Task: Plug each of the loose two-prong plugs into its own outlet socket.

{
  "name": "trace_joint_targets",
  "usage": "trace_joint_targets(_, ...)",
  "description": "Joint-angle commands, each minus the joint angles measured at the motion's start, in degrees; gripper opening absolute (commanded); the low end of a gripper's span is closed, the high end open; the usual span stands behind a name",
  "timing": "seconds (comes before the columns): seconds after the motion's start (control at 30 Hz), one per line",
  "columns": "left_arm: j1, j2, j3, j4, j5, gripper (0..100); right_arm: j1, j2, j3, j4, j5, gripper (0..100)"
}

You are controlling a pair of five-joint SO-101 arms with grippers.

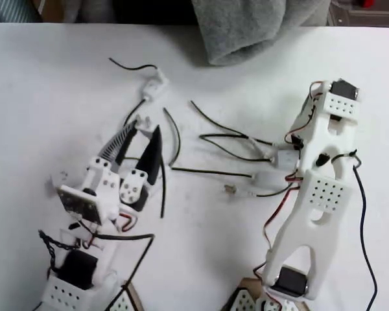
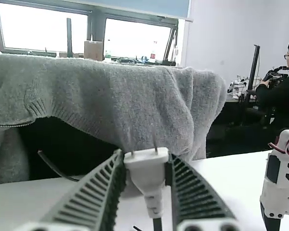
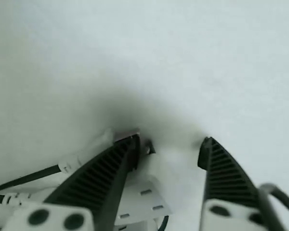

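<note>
My left gripper (image 2: 144,161) is shut on a white two-prong plug (image 2: 145,173), prongs pointing away from the wrist, its black cord trailing back. From above, this gripper (image 1: 144,129) sits left of centre. Just beyond it lies a white socket (image 1: 154,85) with a black wire. My right gripper (image 3: 168,144) is open and points down at the table, with a white socket block (image 3: 147,192) resting against one finger (image 3: 111,166) and a gap to the other. From above, the right arm (image 1: 321,188) covers white socket pieces (image 1: 280,157). A loose plug (image 1: 238,190) lies at the centre.
A grey sweater (image 1: 246,26) hangs over the table's far edge and rises behind the left gripper (image 2: 111,96). Black wires (image 1: 227,139) loop across the middle of the white table (image 1: 52,84). The right arm's base stands at the front edge (image 1: 288,282).
</note>
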Motion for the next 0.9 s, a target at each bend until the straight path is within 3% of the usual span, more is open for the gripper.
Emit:
trace_joint_targets(0.0, 0.7, -0.7, 0.4, -1.5, 0.6, 2, -3.8, -0.9, -1.9, 1.1, 10.0, 21.5)
trace_joint_targets(0.1, 0.3, -0.7, 0.4, -1.5, 0.5, 2, -4.0, -5.8, -4.6, 2.2, 13.5, 21.5)
trace_joint_targets(0.47, 0.2, -0.7, 0.4, -1.5, 0.5, 2, -8.1, -42.9, -4.7, 2.2, 13.9, 21.5)
trace_joint_targets(0.67, 0.6, -0.7, 0.2, -1.5, 0.5, 2, -14.8, -60.3, -3.3, 2.2, 13.9, 21.5)
trace_joint_targets(0.87, 0.7, -0.7, 0.2, -1.4, 0.5, 2, -25.6, -75.4, 13.5, 2.1, 13.9, 21.6)
